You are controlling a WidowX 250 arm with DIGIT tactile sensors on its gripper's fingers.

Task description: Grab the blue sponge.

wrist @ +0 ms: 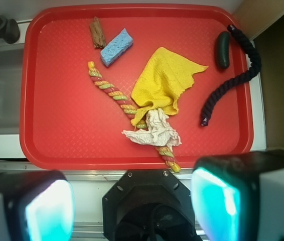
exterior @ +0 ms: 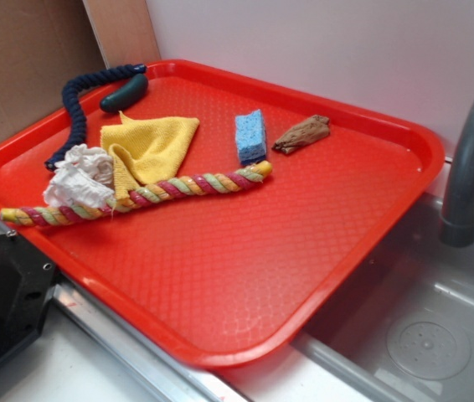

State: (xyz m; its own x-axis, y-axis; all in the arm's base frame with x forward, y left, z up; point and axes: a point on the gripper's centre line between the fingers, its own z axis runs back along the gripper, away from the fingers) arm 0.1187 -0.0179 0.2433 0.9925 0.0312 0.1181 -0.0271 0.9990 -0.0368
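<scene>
The blue sponge (exterior: pixel 250 136) is a small light-blue porous block lying on the red tray (exterior: pixel 245 251) toward its far side. In the wrist view the blue sponge (wrist: pixel 116 46) lies near the tray's top left. My gripper (wrist: pixel 132 206) is high above the tray's near edge, far from the sponge. Its two fingers (wrist: pixel 49 211) stand wide apart with nothing between them. The gripper does not show in the exterior view.
On the tray lie a yellow cloth (wrist: pixel 167 80), a multicoloured rope (wrist: pixel 127 108), crumpled white paper (wrist: pixel 154 131), a dark navy rope (wrist: pixel 232 75), a dark green cucumber-like piece (wrist: pixel 223 49) and a brown piece (wrist: pixel 97 32). A sink with a grey faucet (exterior: pixel 471 159) is beside the tray.
</scene>
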